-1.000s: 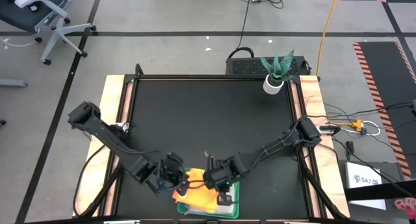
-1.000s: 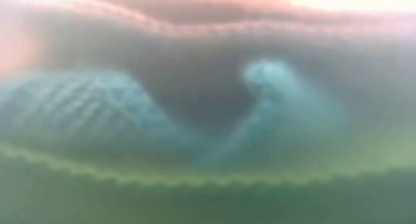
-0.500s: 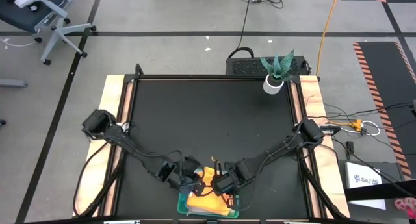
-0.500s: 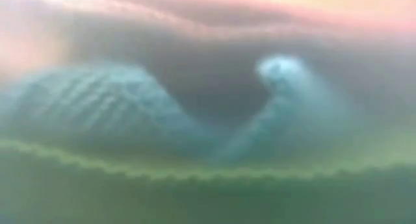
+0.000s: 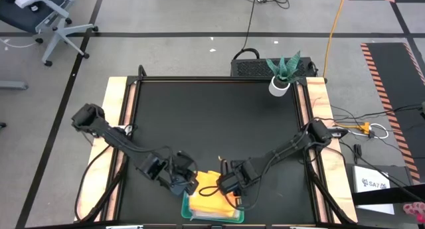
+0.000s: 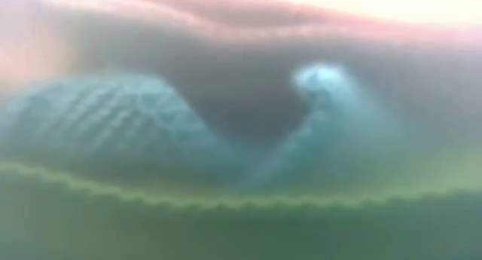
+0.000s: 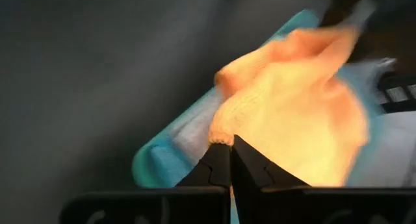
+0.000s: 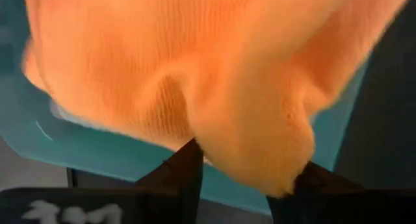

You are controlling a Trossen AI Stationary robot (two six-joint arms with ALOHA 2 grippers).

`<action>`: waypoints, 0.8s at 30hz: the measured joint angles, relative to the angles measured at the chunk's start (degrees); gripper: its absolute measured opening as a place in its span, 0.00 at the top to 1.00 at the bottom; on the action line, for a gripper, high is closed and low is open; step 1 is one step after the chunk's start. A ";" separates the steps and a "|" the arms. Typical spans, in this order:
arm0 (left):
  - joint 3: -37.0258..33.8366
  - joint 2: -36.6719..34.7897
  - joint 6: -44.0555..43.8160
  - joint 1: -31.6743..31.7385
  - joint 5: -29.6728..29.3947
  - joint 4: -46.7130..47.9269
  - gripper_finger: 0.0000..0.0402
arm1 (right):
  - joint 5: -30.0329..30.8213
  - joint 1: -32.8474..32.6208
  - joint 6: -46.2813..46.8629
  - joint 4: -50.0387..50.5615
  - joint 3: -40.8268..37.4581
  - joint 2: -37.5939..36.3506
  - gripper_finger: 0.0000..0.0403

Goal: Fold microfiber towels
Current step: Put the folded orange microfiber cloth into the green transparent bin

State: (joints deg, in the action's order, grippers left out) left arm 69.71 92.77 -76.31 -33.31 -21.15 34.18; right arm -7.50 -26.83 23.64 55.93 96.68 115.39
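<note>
The yellow-orange towel (image 5: pixel 211 189) lay on top of the teal tray (image 5: pixel 187 208), which sat at the 6 o'clock edge of the black table (image 5: pixel 212 123) in the high view. The towel was bunched rather than flat, with a raised fold toward its 12 o'clock side. A pale cloth (image 7: pixel 195 130) showed beneath it in the left wrist view, inside the tray's rim.

The left gripper (image 5: pixel 188 183) stood at the towel's 9 o'clock edge. In its wrist view the 2 dark fingers (image 7: pixel 218 167) were pressed together, pinching a corner of the yellow-orange towel (image 7: pixel 292 113) between their tips.

The right gripper (image 5: pixel 229 188) stood at the towel's 3 o'clock edge, close to the left gripper, with the towel between the 2. In the right wrist view its fingers (image 8: pixel 185 169) stood apart with a fold of the yellow-orange towel (image 8: pixel 195 68) hanging down into the gap; whether the pads still pressed the cloth could not be told. The teal tray (image 8: pixel 117 152) showed behind that fold.

The low view was filled by blurred cloth at close range: a turquoise towel (image 6: pixel 113 124) above a lime green towel (image 6: pixel 226 222), with an orange-pink band along the 12 o'clock edge.

A potted plant (image 5: pixel 282 73) stood at the table's 1 o'clock corner, well apart from the tray.
</note>
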 joint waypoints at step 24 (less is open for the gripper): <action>-0.09 4.40 2.23 0.64 -1.25 -4.45 1.00 | 1.33 1.58 8.41 -4.84 0.07 -11.76 0.57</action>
State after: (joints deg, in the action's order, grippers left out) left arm 69.63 97.17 -74.08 -32.68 -22.40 29.74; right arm -6.17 -25.25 32.05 51.09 96.75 103.62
